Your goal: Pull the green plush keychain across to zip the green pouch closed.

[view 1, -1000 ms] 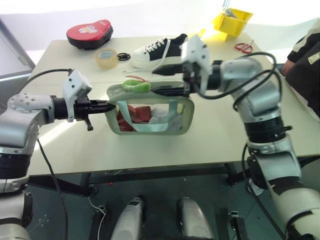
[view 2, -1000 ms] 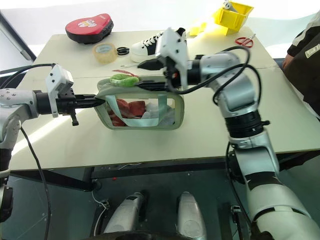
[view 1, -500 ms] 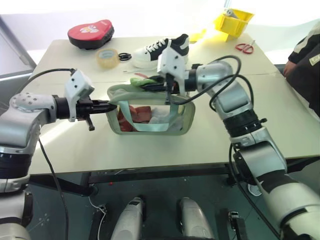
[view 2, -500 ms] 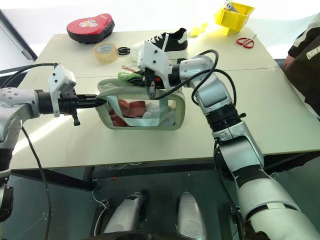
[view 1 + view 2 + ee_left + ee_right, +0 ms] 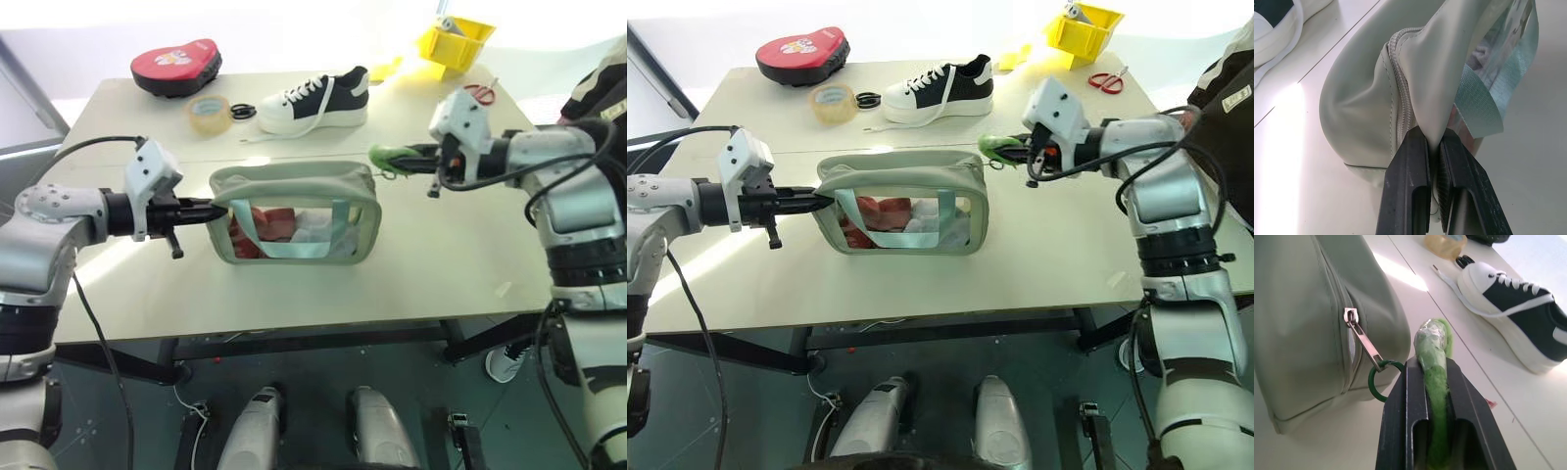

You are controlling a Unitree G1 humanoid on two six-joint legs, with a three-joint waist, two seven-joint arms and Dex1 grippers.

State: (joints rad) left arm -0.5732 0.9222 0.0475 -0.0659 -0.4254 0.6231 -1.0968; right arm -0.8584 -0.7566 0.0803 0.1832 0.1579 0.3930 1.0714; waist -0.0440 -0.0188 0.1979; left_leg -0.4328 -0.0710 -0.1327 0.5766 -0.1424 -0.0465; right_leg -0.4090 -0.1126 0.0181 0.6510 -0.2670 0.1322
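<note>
The green pouch stands on the table, pale sage with clear sides and red items inside; its zipper runs shut along the top to the right end. My left gripper is shut on the pouch's left end, pinching the fabric beside the zipper. My right gripper is shut on the green plush keychain, held just past the pouch's right end. A small green ring links the plush to the metal zipper pull.
At the back of the table lie a black-and-white sneaker, a tape roll, a red oval case, red scissors and a yellow bin. A person's dark sleeve shows at the right edge.
My right gripper closed on the plush keychain and drew it from the pouch's left part across to its right end, closing the zipper. The left gripper held still.
</note>
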